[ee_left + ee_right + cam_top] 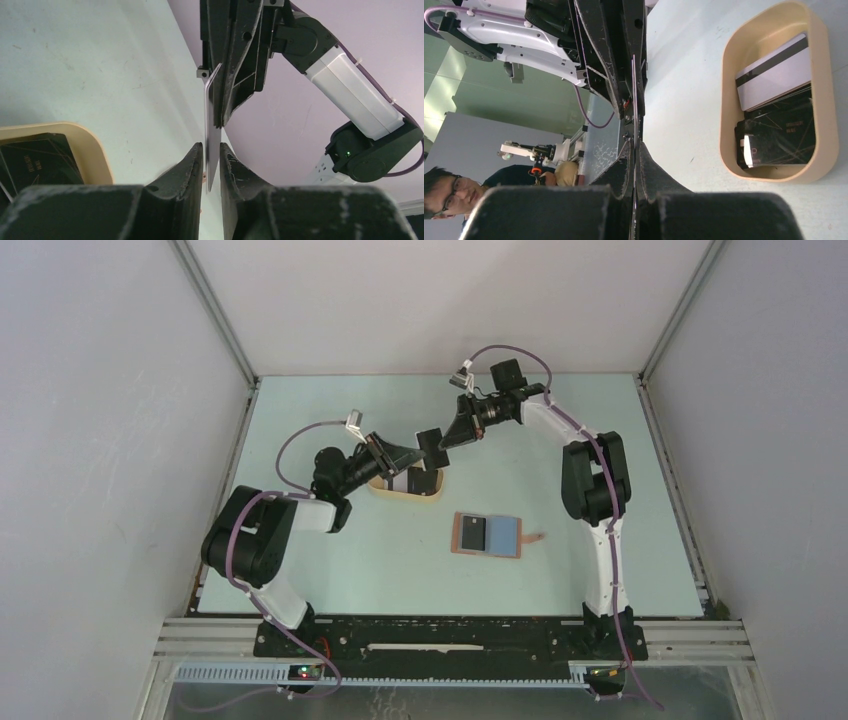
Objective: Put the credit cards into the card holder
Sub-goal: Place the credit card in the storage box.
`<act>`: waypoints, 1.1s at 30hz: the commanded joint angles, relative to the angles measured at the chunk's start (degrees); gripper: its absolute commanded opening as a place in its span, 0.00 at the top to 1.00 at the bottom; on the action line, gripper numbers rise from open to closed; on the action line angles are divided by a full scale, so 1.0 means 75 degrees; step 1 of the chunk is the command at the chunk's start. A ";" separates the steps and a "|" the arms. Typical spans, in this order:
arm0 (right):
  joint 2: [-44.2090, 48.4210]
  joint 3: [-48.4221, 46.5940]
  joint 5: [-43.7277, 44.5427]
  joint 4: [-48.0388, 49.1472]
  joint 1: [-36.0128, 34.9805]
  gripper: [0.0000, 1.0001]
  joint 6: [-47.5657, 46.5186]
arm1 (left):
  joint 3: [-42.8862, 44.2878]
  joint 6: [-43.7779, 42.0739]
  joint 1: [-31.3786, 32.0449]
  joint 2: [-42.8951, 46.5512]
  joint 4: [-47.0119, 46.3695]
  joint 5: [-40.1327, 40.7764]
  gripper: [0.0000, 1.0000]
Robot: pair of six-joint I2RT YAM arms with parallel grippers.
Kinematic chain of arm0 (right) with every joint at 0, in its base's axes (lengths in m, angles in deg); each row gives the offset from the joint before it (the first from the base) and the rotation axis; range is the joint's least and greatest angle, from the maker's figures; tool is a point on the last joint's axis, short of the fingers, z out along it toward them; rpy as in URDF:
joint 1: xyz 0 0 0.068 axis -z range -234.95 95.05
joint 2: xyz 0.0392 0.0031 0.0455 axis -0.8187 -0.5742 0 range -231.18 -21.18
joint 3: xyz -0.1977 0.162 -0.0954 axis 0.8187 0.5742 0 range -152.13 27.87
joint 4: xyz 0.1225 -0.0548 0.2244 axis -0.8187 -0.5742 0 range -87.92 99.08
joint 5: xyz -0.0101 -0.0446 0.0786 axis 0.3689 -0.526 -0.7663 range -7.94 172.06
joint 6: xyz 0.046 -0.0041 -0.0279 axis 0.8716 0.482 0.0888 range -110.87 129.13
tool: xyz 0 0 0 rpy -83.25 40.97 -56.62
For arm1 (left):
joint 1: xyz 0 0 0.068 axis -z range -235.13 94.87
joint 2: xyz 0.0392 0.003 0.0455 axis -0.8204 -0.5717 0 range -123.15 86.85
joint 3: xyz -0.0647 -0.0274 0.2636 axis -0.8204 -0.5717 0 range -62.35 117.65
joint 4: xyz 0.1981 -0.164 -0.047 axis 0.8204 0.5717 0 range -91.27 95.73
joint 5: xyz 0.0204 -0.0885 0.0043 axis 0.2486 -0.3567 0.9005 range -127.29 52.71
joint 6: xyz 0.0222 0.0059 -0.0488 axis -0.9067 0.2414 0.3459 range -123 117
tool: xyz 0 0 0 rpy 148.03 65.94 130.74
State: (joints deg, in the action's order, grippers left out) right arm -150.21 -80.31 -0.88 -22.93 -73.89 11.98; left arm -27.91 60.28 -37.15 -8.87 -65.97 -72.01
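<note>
A dark credit card (431, 438) hangs in the air between both grippers, above the table just beyond the tray. My right gripper (634, 145) is shut on the card's thin edge (633, 100). My left gripper (212, 147) has the card's other end (213, 150) between its fingers, with a narrow gap showing at one finger. The card holder (487, 535) lies open on the table, reddish-brown with light blue pockets; a dark card sits on its left half. More cards lie in the tray: a whitish one with a dark stripe (774, 75) and black ones (779, 135).
The oval beige tray (380, 487) sits below the left gripper; its rim shows in the left wrist view (100, 150) and the right wrist view (729, 75). The wallet's snap tab (535, 537) points right. Grey walls enclose the table.
</note>
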 commanded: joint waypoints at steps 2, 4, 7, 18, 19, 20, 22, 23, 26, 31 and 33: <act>-0.0116 -0.0322 -0.0296 -0.0105 -0.0185 1.00 0.0000 | -0.0150 0.0030 0.0025 0.0049 -0.0812 -0.0252 0.78; -0.0107 -0.0318 -0.0332 -0.0143 -0.0199 1.00 -0.0008 | -0.0144 0.0035 0.0021 0.0038 -0.0924 -0.0333 0.79; -0.0087 -0.0330 -0.0334 -0.0161 -0.0172 1.00 -0.0027 | -0.0232 0.0111 0.0009 0.0060 -0.1204 -0.0351 0.79; -0.0197 -0.0346 -0.0279 -0.0255 -0.0285 1.00 -0.0109 | -0.0483 0.0038 -0.0077 0.0449 -0.0825 -0.0270 0.83; -0.0208 -0.0358 -0.0257 -0.0266 -0.0296 1.00 -0.0116 | -0.0464 -0.0046 -0.0077 0.0478 -0.0674 -0.0230 0.86; -0.0218 -0.0352 -0.0240 -0.0283 -0.0304 1.00 -0.0138 | -0.0447 -0.0091 -0.0077 0.0506 -0.0558 -0.0198 0.87; -0.0243 -0.0347 -0.0218 -0.0313 -0.0322 1.00 -0.0167 | -0.0432 -0.0191 -0.0071 0.0554 -0.0408 -0.0165 0.89; -0.0255 -0.0347 -0.0194 -0.0333 -0.0322 1.00 -0.0185 | -0.0415 -0.0219 -0.0076 0.0557 -0.0377 -0.0164 0.94; -0.0248 -0.0374 -0.0081 -0.0440 -0.0347 0.95 -0.0311 | -0.0433 -0.0298 -0.0051 0.0592 -0.0312 -0.0079 1.00; -0.0097 -0.0596 0.0455 -0.1193 -0.0346 0.56 -0.1077 | -0.0423 -0.1208 0.0182 0.1217 0.0988 0.0627 1.00; 0.0009 -0.0605 0.0643 -0.1350 -0.0357 0.47 -0.1259 | -0.0398 -0.1601 0.0333 0.1484 0.1591 0.0987 1.00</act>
State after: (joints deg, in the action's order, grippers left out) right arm -151.88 -82.06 0.85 -28.79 -76.08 7.88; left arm -31.32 56.11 -36.47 -3.25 -61.45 -70.17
